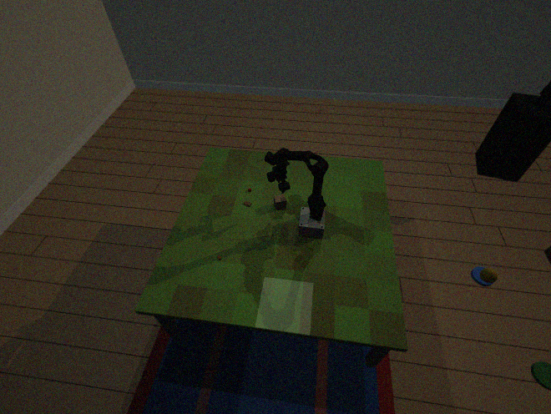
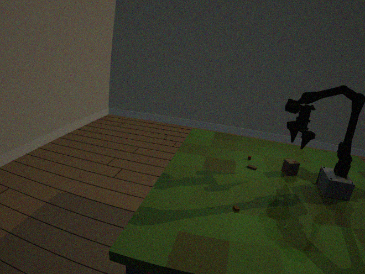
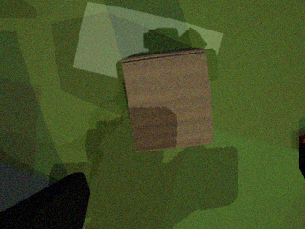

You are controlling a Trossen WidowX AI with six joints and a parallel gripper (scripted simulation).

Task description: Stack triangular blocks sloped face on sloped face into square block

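The end effector point(image 2: 300, 138) hangs in the air in the right part of the exterior view, its two dark fingers point(image 2: 292, 131) spread wide apart and pointing down, with nothing between them and nothing touching them. It stands well above the desk point(image 2: 206, 235) and above the wooden block point(image 2: 290, 167).

The block rests on the green desk just left of the arm's grey base point(image 2: 327, 188), apart from it. In the top view it sits near the middle of the frame point(image 1: 280, 202), below the end effector point(image 1: 278, 180) and left of the base point(image 1: 305, 227). From the side it reads as one squarish block with a level top. The seam between the two triangular halves cannot be made out in the dim light.

In the wrist view the block point(image 3: 178, 88) fills the centre as a nearly square wooden face, turned slightly off the frame's edges. Its grain runs roughly left to right, and its height in the frame is a little greater than its width. A shadow covers its lower left part.

Three small reddish bits lie on the desk to the left of the block, one of them point(image 2: 251, 167) nearest it, all well apart from it.
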